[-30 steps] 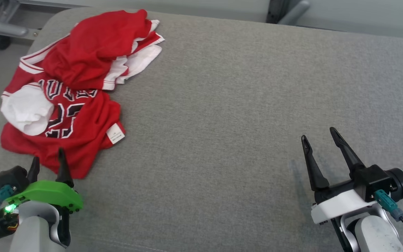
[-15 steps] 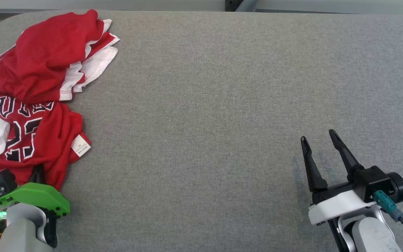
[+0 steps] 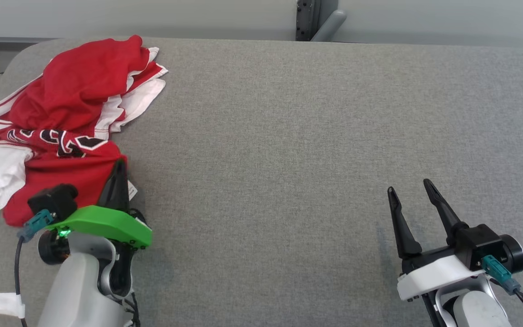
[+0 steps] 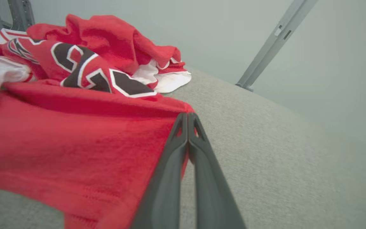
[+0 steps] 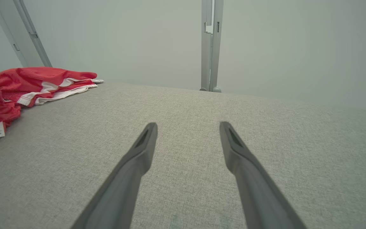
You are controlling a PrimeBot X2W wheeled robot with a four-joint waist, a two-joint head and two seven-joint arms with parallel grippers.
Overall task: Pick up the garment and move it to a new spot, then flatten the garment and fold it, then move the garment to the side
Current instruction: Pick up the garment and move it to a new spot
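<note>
Red garment point(image 3: 61, 104) fabric is bunching just ahead of the left gripper point(image 4: 187, 117), which is pinching its near edge, while the right gripper point(image 3: 408, 185) is hovering spread, well apart.

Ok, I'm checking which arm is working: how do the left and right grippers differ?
The left gripper is shut, fingers pressed together on the edge of the red garment; the right gripper is open, holding nothing. The left sits at the garment; the right hangs over bare grey surface, apart from it. The left carries a green cover, the right a white cover. Both have two long dark fingers.
</note>
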